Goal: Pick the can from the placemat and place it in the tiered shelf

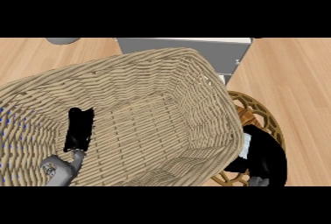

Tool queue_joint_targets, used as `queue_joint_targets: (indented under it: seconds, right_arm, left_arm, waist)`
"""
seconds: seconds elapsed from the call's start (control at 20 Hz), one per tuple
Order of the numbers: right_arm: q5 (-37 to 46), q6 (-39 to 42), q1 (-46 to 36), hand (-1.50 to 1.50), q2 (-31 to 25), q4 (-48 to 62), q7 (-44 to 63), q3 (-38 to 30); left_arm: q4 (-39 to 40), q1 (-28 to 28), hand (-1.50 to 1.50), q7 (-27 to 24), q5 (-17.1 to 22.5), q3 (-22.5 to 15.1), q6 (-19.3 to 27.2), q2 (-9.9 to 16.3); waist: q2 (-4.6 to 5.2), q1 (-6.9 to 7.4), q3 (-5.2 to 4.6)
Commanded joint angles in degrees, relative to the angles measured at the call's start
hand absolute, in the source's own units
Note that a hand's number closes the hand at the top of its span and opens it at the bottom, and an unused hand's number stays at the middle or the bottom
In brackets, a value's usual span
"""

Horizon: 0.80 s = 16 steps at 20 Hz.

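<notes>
A large woven wicker basket (139,87) fills most of the head view, tilted so its inside shows. My left hand (79,127) lies inside it at the lower left, fingers straight and together. At the lower right, just outside the basket's rim, my right hand (265,154) is curled round a pale can (246,146), of which only a thin sliver shows. Beneath that hand lies the round brown openwork placemat (266,114), partly hidden by the basket.
A grey flat unit (194,50) with a white edge stands behind the basket at the top. A grey rounded thing (62,40) pokes in at the top left. The wooden counter (291,74) shows at the right.
</notes>
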Motion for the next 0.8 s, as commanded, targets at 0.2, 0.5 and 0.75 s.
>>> queue_joint_targets:
  seconds: [0.2,0.5,0.75]
  right_arm:
    - [3.0,-4.7,-2.5,1.50,0.6,1.0,9.2,11.4]
    - [-2.2,-5.7,-17.7,1.50,0.5,11.6,5.4,25.5]
    - [-6.5,-15.4,-24.7,1.50,0.5,8.6,5.4,24.8]
  left_arm:
    - [0.6,0.0,0.00,-7.9,-0.9,0.1,-6.9,0.6]
    - [-2.5,-3.0,0.00,-6.2,-0.6,-4.8,-4.4,0.1]
    - [-5.2,-1.7,0.00,-6.5,2.9,-3.7,-4.9,5.1]
  waist:
    - [0.13,0.42,0.20]
    - [1.51,6.69,0.11]
    - [1.10,5.82,0.25]
